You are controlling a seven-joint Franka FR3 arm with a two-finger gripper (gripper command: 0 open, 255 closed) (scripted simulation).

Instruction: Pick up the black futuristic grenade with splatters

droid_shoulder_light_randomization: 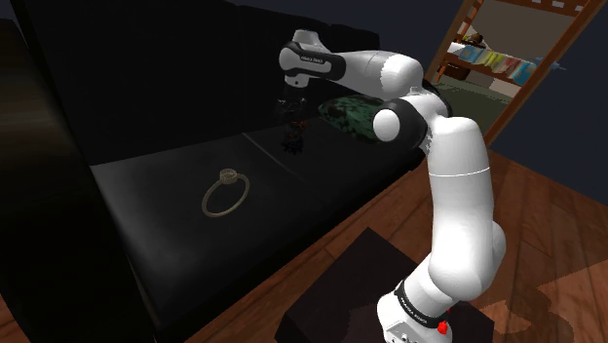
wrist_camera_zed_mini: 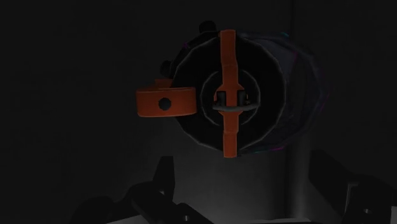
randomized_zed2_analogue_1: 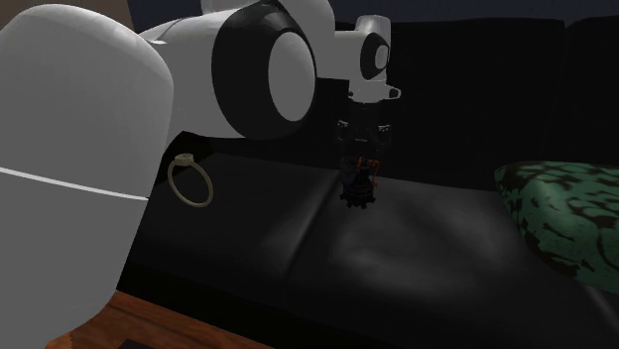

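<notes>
Wrist view shows us the hand released, its fingers apart and touching nothing, centred above the black grenade with orange fittings, which stands on the black sofa seat, and we judge this alignment lets the fingers straddle it on descent.
</notes>
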